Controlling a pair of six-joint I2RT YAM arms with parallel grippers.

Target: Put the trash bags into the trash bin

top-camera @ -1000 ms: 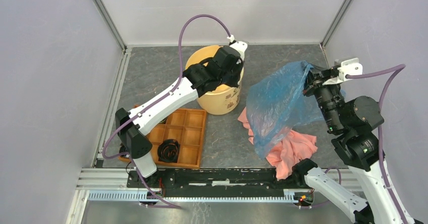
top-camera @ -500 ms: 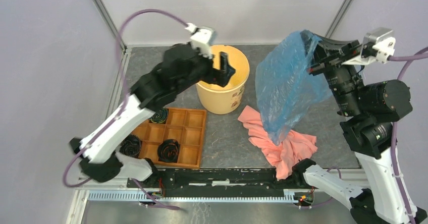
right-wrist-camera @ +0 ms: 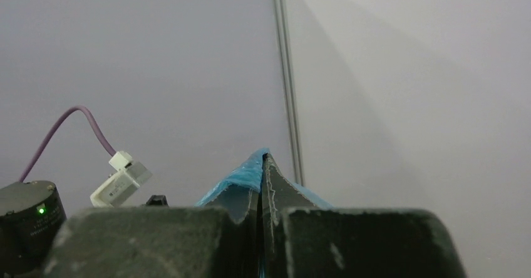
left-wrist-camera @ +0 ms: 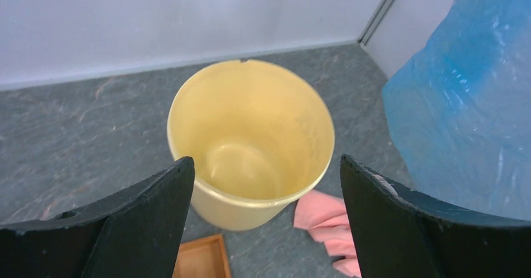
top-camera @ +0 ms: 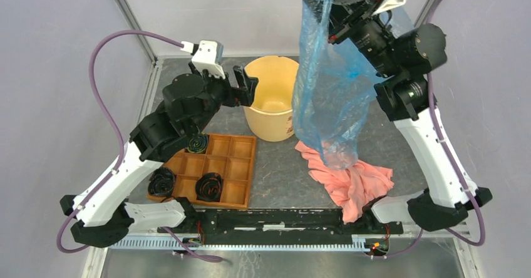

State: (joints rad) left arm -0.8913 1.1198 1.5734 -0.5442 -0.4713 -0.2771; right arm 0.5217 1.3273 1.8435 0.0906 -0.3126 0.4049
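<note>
The light-blue trash bag point(top-camera: 329, 84) hangs lifted, pinched at its top edge in my shut right gripper point(top-camera: 332, 12) high at the back. Its bottom dangles just right of the trash bin point(top-camera: 272, 124), over the pink cloth. In the right wrist view the jaws point(right-wrist-camera: 263, 159) are pressed together on blue film point(right-wrist-camera: 241, 178). My left gripper point(top-camera: 245, 89) stands open and holds nothing, just left of the bin's rim. In the left wrist view its fingers point(left-wrist-camera: 266, 160) frame the tan-yellow bin point(left-wrist-camera: 238, 212), with the bag point(left-wrist-camera: 463, 102) at the right.
A salmon-pink cloth point(top-camera: 357, 181) lies crumpled on the table right of the bin; it also shows in the left wrist view point(left-wrist-camera: 319, 212). A brown wooden compartment tray point(top-camera: 241, 165) with dark coiled items point(top-camera: 208, 186) sits front left. Grey walls enclose the table.
My right arm has raised the bag higher and carried it left toward the bin. My left gripper has opened and drawn back from over the bin to its left side.
</note>
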